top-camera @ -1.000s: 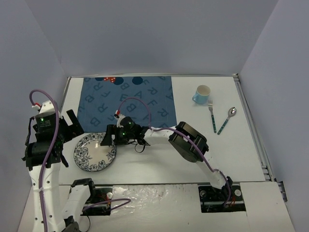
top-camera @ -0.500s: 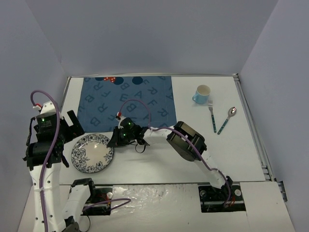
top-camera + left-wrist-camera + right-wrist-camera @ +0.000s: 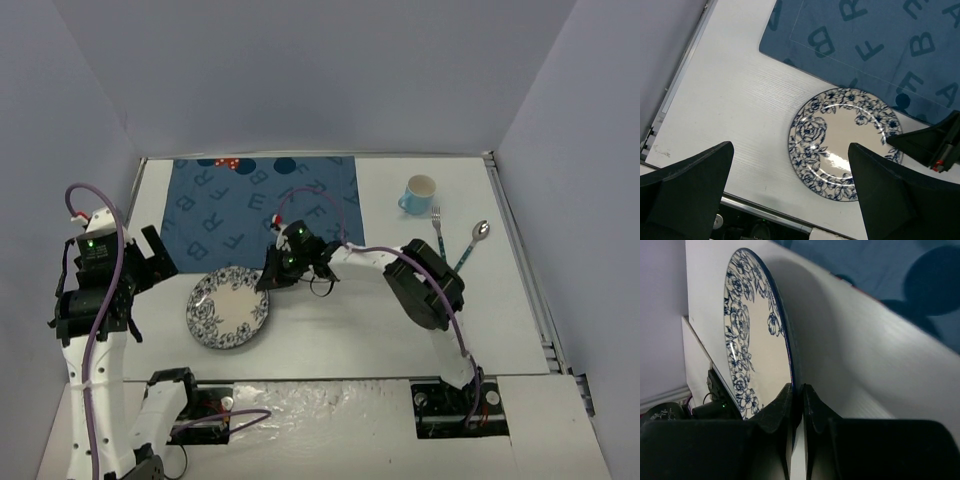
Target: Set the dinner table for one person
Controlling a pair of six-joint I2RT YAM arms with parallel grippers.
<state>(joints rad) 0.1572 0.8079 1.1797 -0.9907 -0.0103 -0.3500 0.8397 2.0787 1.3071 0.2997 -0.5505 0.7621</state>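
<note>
One plate (image 3: 228, 306) is held tilted over the white surface (image 3: 400, 320), at 6 o'clock from the blue mat (image 3: 265, 200). The right claw (image 3: 796, 390) pinches its 2 o'clock rim; the left claw (image 3: 791, 146) gapes wide.

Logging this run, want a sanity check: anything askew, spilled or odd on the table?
Nothing spilled or broken. The plate is held mostly over bare table at the near edge of the blue mat, not centred on it, its rim pinched by the right tool. The fork and spoon lie splayed in a V near the cup, not parallel.
</note>
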